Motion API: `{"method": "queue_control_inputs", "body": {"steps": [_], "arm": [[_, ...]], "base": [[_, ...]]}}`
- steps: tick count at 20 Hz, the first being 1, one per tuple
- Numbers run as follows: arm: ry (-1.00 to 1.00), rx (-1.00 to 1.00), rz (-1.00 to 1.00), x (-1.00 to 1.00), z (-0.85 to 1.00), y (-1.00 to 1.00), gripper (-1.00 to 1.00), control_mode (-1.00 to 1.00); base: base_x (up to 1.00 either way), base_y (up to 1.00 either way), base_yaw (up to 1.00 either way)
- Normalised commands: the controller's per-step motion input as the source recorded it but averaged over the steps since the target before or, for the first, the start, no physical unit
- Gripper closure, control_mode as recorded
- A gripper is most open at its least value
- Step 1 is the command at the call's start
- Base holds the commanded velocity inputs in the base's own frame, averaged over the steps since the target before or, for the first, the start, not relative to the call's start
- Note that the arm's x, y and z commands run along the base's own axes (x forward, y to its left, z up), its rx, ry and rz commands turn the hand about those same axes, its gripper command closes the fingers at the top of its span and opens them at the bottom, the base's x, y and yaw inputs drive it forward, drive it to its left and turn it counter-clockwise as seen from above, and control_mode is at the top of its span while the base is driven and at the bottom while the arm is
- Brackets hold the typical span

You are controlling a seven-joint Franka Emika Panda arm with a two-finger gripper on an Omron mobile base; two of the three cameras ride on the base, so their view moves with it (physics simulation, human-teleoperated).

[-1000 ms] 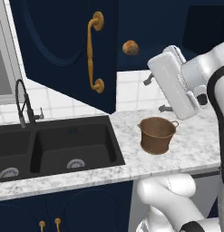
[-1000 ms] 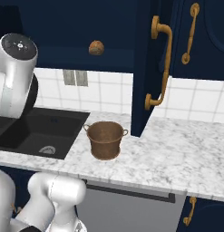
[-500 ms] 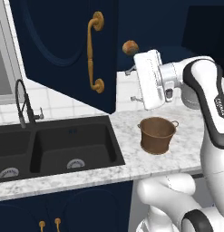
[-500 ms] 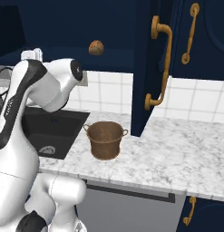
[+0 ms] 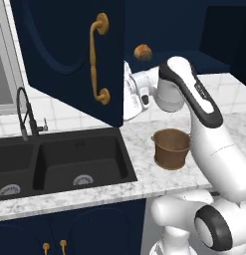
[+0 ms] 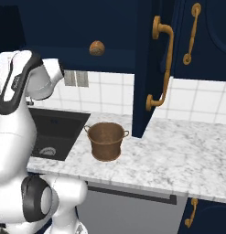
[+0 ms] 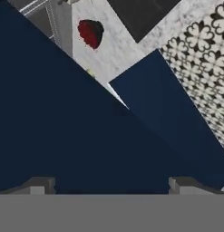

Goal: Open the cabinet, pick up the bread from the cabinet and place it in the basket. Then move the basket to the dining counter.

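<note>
The cabinet (image 5: 64,45) stands open, its left door (image 5: 74,55) and right door (image 6: 153,68) swung out over the counter. The bread (image 5: 143,52) (image 6: 97,47), a small orange-tan lump, sits on the cabinet's shelf. On the marble below stands the brown basket (image 5: 171,148) (image 6: 106,140), holding nothing. My hand is raised beside the left door's edge, below and left of the bread and above the basket. In the hand view my gripper (image 7: 112,186) is open, fingertips (image 7: 38,185) wide apart against a close navy surface. The dining counter is out of view.
A black double sink (image 5: 55,162) with a dark faucet (image 5: 24,112) lies left of the basket. The brass door handles (image 5: 97,60) (image 6: 162,64) jut out at hand height. A red packet (image 7: 90,32) lies on marble in the hand view.
My arm has swung from the right side leftward, bringing the hand up to the left door's edge beneath the bread. The jaws stayed open. Bread and basket have not moved.
</note>
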Motion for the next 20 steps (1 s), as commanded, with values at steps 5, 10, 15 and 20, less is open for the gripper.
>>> {"method": "queue_control_inputs", "body": {"steps": [5,10,15,20], "arm": [[0.14,-0.14,0.28,-0.05,0.05,1.00,-1.00,-1.00],[0.07,-0.16,0.02,-0.03,-0.04,1.00,-1.00,-1.00],[-0.03,-0.03,-0.09,0.00,-0.06,0.94,-1.00,-1.00],[-0.03,-0.03,-0.10,0.11,-0.18,0.11,-1.00,-1.00]], "base": [[0.00,0.00,0.00],[0.00,0.00,0.00],[0.00,0.00,0.00],[0.00,0.00,0.00]]}}
